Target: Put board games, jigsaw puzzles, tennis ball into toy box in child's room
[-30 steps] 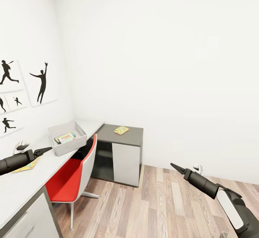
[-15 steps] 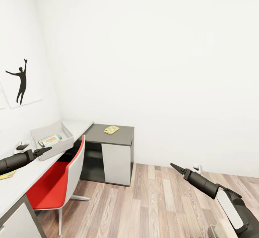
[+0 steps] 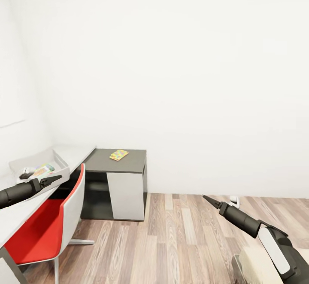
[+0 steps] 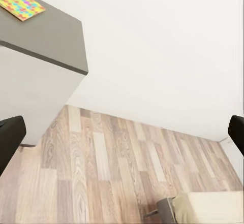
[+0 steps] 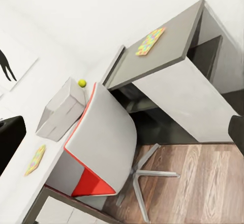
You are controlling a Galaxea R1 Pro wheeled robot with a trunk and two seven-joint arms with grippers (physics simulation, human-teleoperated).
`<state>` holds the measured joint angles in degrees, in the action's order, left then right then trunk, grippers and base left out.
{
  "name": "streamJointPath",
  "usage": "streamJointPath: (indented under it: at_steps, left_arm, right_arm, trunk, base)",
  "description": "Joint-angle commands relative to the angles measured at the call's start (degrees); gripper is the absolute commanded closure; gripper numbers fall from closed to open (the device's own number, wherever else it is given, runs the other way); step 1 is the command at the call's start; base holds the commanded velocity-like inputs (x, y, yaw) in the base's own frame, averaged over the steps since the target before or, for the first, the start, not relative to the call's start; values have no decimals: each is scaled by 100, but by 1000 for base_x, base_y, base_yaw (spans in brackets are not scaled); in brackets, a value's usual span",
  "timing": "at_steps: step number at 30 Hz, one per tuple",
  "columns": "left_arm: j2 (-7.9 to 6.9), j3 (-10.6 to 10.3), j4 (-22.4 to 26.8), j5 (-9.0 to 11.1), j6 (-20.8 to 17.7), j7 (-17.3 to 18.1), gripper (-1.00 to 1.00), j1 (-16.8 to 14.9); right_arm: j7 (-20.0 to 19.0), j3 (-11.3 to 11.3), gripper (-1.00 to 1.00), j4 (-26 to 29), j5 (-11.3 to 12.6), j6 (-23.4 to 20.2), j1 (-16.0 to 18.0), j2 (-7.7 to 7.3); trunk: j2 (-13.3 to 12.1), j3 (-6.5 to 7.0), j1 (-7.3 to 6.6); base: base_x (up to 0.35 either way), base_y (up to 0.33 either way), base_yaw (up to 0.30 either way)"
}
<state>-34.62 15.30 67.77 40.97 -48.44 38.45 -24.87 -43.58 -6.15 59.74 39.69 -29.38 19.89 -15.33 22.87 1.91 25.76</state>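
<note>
The light grey toy box (image 3: pixel 58 163) stands on the pale table (image 3: pixel 17 215) at the left edge, with a colourful flat board game (image 3: pixel 43 171) lying inside. One jigsaw puzzle (image 3: pixel 119 154) rests on the lower dark grey desk (image 3: pixel 133 163). In the right wrist view the tennis ball (image 5: pixel 82 83) sits beside the toy box (image 5: pixel 63 107), and a second jigsaw puzzle (image 5: pixel 35 159) lies on the table (image 5: pixel 48 145). My left gripper (image 3: pixel 45 177) hovers open near the toy box's front. My right gripper (image 3: pixel 216 199) hangs open over the floor. Both are empty.
A red chair (image 3: pixel 47 224) is tucked under the table beside the dark desk. Wood plank floor (image 3: pixel 171 241) spreads to the right, up to the white wall. A beige bed corner (image 3: pixel 257 267) shows at the lower right, and also as the bed corner (image 4: pixel 208 206).
The camera has turned right: the athlete pictures have slid out past the left edge and the table, toy box and dark desk have shifted left. Both arms hold the same pose.
</note>
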Motion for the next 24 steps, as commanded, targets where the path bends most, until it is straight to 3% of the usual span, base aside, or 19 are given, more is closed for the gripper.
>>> streamJointPath:
  at_steps: [1, 13, 24]
  left_arm:
    - [-1, 7, 0, 6, -31, 16, -100, 0]
    - [-1, 11, -6, -23, -33, 14, -100, 0]
    - [-1, 10, -9, -38, -39, 14, -100, 0]
  right_arm:
    - [-4, -5, -100, -18, 39, -42, 2, 1]
    - [-2, 0, -100, -84, 13, 8, -1, 5]
    - [-2, 5, -100, -85, -17, 20, -2, 10]
  trunk:
    - [5, -7, 2]
    - [5, -59, 2]
    - [5, -69, 2]
  base:
    - [0, 0, -247]
    - [49, 30, -231]
    - [138, 57, -36]
